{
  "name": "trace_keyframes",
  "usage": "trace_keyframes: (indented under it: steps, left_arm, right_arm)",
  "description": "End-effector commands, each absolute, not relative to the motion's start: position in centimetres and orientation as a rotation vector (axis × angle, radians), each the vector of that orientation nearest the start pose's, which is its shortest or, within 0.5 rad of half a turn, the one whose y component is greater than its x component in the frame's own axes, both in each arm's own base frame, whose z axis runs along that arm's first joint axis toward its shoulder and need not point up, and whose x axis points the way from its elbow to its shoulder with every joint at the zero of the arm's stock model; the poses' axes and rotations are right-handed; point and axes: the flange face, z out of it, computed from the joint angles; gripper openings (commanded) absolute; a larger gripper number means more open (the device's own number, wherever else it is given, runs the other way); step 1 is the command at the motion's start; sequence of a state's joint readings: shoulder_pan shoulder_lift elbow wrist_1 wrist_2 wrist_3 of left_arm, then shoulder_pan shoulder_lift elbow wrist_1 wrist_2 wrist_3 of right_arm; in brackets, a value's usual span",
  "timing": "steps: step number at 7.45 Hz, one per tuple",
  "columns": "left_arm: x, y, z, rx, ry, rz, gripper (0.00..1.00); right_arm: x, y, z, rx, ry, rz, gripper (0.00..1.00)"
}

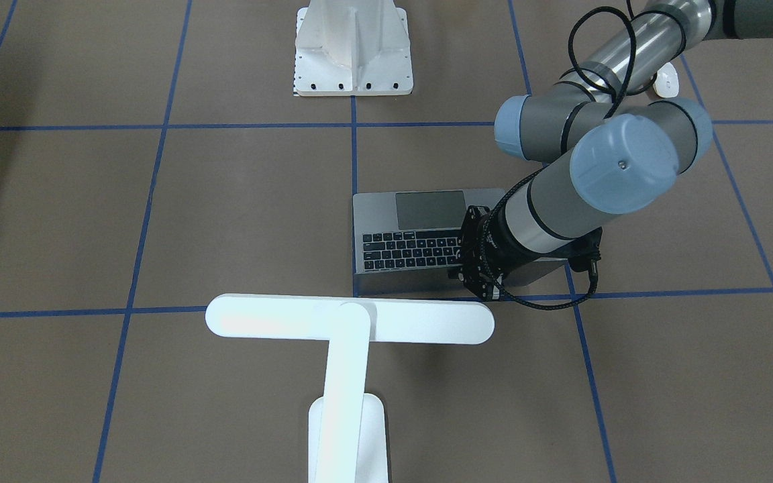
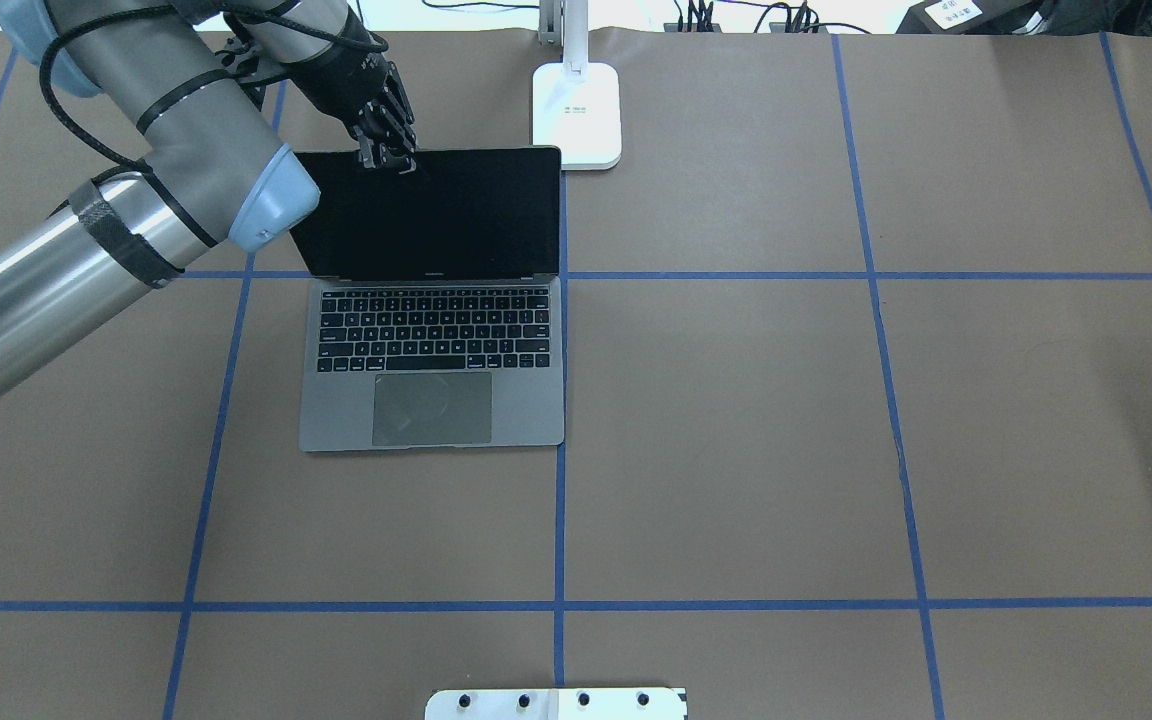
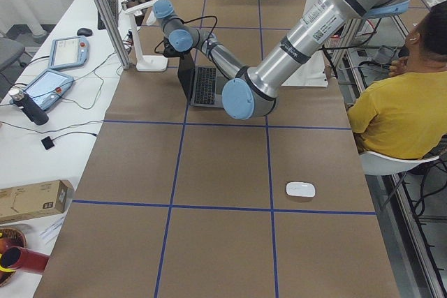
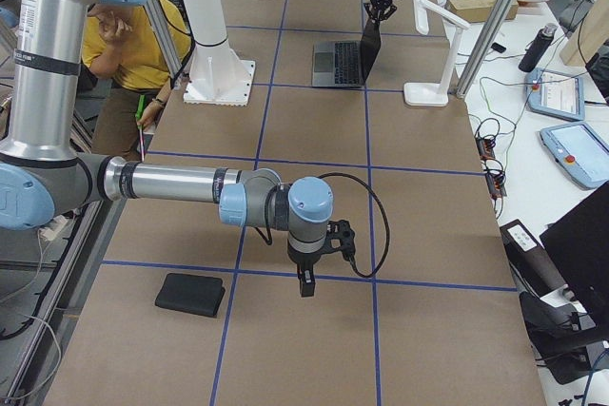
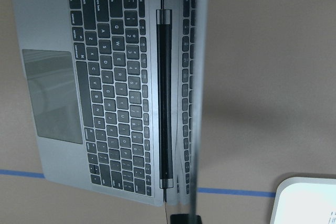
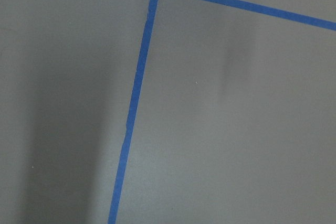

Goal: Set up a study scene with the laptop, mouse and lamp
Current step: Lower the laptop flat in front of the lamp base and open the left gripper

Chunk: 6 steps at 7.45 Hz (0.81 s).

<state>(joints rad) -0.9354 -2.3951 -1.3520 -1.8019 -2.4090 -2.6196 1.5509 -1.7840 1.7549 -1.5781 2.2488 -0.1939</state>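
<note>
The left claw pinches the top edge of the open laptop, which sits on the table near the lamp, and the right claw is open.

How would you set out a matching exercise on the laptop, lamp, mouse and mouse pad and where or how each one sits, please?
Things:
1. laptop
2. lamp
3. mouse
4. mouse pad

Places or states:
A. black and flat, lying near the right gripper
B. open, with its screen's top edge in the left gripper
C. small and white, lying alone, well apart from the laptop
D. white and upright, its base beside the laptop's screen

Pairs: 1-B, 2-D, 3-C, 4-A
</note>
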Motion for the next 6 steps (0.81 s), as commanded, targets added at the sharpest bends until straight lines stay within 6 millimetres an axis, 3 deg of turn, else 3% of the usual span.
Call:
trace_keyframes:
  steps: [1, 2, 4, 6]
  left_arm:
    - [39.9, -64.0, 20.0, -0.908, 0.812, -1.41, 0.82]
    - [39.9, -63.9, 19.8, -0.904, 0.828, -1.398, 1.0]
    - [38.2, -63.8, 18.3, -0.889, 0.875, -1.382, 1.0]
    - [33.3, -63.3, 17.4, -0.855, 0.957, -1.356, 1.0]
  right_arm:
    - [6.2, -40.0, 67.0, 0.023, -0.68, -0.194, 1.0]
    - [6.3, -40.0, 67.0, 0.025, -0.679, -0.193, 1.0]
    - [6.3, -40.1, 67.1, 0.024, -0.675, -0.193, 1.0]
    - [6.3, -40.6, 66.3, 0.078, -0.669, -0.213, 1.0]
